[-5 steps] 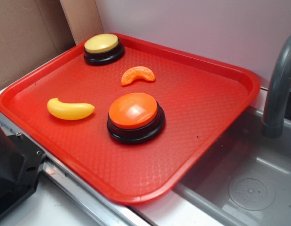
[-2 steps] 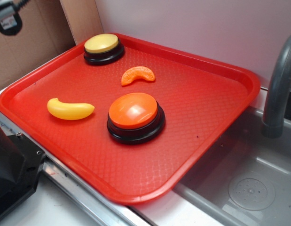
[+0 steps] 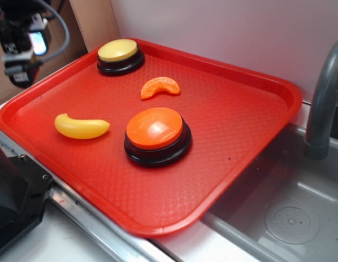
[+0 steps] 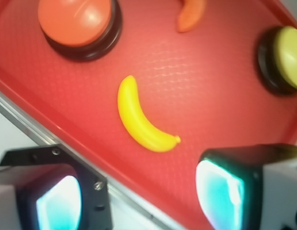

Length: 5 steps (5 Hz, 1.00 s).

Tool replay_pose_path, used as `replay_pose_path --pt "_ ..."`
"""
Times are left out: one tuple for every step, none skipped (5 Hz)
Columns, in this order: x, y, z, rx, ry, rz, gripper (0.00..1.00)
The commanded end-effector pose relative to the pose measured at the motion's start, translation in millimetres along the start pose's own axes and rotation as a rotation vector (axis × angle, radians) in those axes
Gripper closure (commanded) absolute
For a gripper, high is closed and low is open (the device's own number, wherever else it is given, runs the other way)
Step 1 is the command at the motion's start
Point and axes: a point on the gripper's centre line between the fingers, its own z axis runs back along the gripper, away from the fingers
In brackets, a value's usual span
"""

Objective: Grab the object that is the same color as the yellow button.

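Note:
A glossy yellow toy banana (image 3: 81,126) lies on the red tray (image 3: 234,131) at its left side; it also shows in the wrist view (image 4: 138,117). The yellow button (image 3: 118,51) stands on a black base at the tray's far left corner, and at the right edge of the wrist view (image 4: 287,56). My gripper (image 3: 18,54) hangs high above the tray's left edge, well apart from the banana. In the wrist view my gripper (image 4: 138,201) is open and empty, jaws wide apart, with the banana ahead between them.
A larger orange-topped button (image 3: 156,131) stands mid-tray, right of the banana. An orange segment toy (image 3: 160,87) lies behind it. A grey sink (image 3: 278,218) and faucet (image 3: 324,98) are at the right. Cardboard (image 3: 32,60) stands behind at left.
My gripper has come into the exterior view at the top left and moved down and right toward the tray. The objects on the tray have not moved.

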Motion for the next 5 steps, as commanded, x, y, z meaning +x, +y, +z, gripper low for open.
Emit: replay_pose_path --pt "8.8 14.0 -45.6 0.086 0.068 -0.084 0.00" --pt "9.7 15.1 -63.4 0.108 0.112 -0.102 0.00" --pt "11.0 14.7 -74.1 0.093 0.125 -0.100 0.00" --pt "16.8 9.2 -81.1 0.061 0.097 -0.133 0.00" --pt "23.5 3.3 -89.7 0.013 0.084 -0.181 0.00"
